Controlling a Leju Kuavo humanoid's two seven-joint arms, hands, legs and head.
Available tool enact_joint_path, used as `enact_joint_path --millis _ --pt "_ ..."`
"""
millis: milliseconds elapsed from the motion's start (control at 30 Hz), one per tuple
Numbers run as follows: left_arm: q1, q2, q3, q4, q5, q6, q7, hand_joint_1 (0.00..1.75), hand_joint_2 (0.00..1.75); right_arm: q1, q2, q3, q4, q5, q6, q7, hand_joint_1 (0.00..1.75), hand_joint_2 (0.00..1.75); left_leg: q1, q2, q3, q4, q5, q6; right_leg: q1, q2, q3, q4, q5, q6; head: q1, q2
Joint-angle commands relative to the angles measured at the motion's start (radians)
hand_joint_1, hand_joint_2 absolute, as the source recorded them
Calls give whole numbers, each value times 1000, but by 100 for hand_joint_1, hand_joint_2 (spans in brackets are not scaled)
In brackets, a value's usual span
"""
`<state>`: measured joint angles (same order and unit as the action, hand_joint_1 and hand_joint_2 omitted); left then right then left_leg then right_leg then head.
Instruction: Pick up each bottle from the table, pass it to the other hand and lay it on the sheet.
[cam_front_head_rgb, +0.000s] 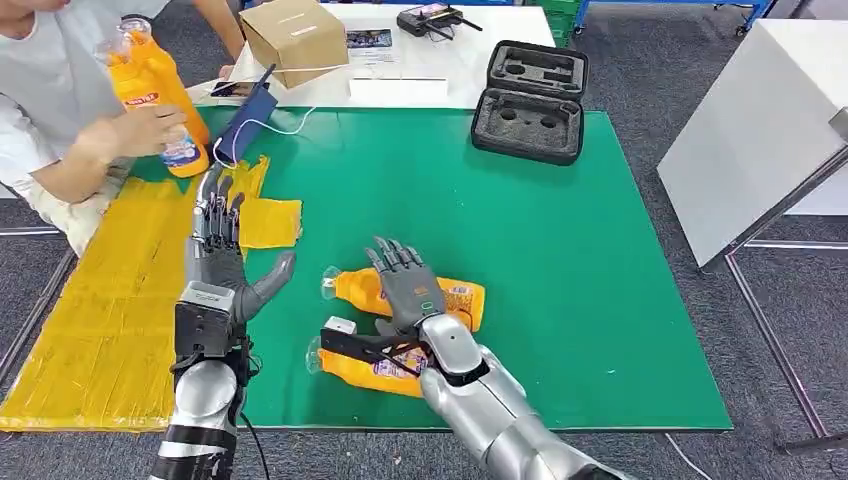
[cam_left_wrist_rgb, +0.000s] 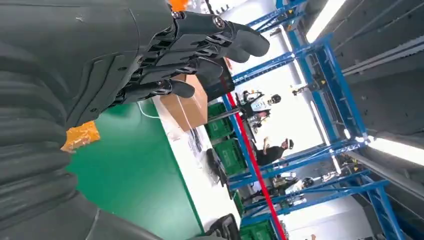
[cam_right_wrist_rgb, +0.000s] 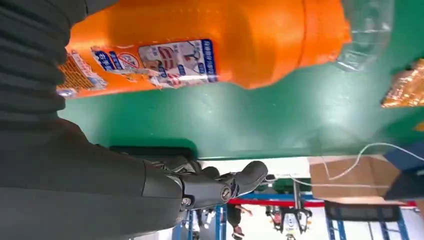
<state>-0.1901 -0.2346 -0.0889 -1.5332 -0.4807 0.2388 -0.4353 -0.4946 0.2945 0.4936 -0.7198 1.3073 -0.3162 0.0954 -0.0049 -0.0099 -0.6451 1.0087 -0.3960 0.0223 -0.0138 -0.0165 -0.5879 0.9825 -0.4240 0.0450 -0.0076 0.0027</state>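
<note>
Probably slick, full, rigid: two bottles (cam_front_head_rgb: 415, 296) lay mid-desk (cam_front_head_rgb: 600, 300), one at 12 o'clock of the other. Right hand (cam_front_head_rgb: 405, 280) hovered released over them; left hand (cam_front_head_rgb: 222, 235) released. Grab mid-body, near label.

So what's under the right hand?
Two orange bottles lie on the green mat: the far bottle beneath the right hand, the near bottle beneath the wrist. The hand covers their middles; contact can't be told.

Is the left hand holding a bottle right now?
No, the left hand hovers empty over the yellow sheet, fingers spread.
</note>
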Motion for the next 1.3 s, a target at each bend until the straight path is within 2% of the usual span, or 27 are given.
enact_joint_path --millis 33,300,667,1100,1133,1167,1233,1300 --pt "-17 -2 -6 35 8 -5 4 0 175 -67 -19 -7 126 14 -5 25 0 175 1 0 5 -1 -2 -1 1 0 6 -1 -2 -1 0 0" --pt "-17 -10 -8 69 26 -6 2 0 175 -101 -46 -63 225 40 19 95 0 175 0 -1 5 -1 -1 -1 0 -1 6 -2 -1 -1 0 0" --pt "-19 -10 -7 75 26 -5 1 0 175 -107 -46 -69 234 43 16 93 0 175 1 -1 4 0 -1 -1 1 0 4 -1 -1 -1 0 0" --pt "-49 -20 -4 130 37 -9 0 0 175 -154 -70 -89 362 97 149 190 2 175 0 -2 3 -1 0 -1 0 -2 4 -1 -1 -1 0 0" --pt "-51 -22 -3 134 37 -10 0 0 175 -158 -72 -90 371 103 176 196 103 175 1 -3 7 -1 -1 -2 1 -3 7 -2 -2 -2 0 0" --pt "-52 -24 -4 135 37 -10 0 0 175 -157 -76 -91 373 102 178 196 131 175 1 -3 5 -1 0 -1 1 -2 6 -2 -1 -1 0 0" --pt "-55 -25 -5 142 37 -9 0 0 175 -159 -77 -89 377 106 185 195 168 175 0 -2 4 -1 0 -1 0 -2 4 -1 0 -1 0 0" --pt "-56 -25 -8 147 37 -9 0 0 175 -157 -76 -92 374 107 179 189 166 175 0 -2 5 -1 0 -1 0 -2 6 -2 -1 -1 0 0"
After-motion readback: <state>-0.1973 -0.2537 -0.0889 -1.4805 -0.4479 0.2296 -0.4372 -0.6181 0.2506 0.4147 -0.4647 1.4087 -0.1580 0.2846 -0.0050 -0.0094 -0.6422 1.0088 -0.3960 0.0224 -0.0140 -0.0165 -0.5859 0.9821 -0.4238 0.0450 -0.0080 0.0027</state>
